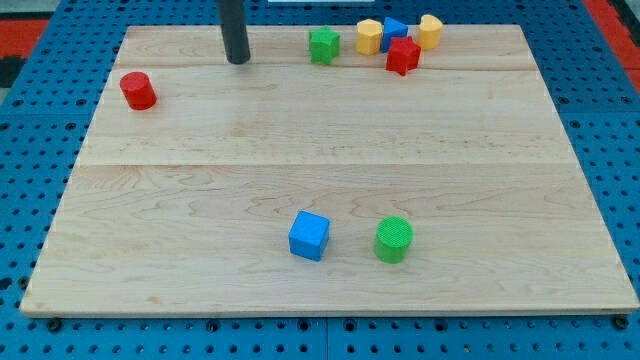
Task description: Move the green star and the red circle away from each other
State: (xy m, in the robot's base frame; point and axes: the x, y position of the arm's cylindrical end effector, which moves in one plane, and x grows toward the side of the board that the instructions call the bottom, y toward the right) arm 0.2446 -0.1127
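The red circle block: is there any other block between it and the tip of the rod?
No. Bare wood separates my tip from the red circle block, lower left of it. The green star block sits on the tip's right.

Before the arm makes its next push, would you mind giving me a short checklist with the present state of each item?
1. Green star and red circle are well apart: ok.
2. My tip touches no block, standing between those two near the view's top: ok.
3. Green star is clear of the yellow block to its right: ok, a small gap shows.
4. Red circle is fully on the board, near its left edge: ok.
5. Blue cube and green cylinder are far from the tip: ok.
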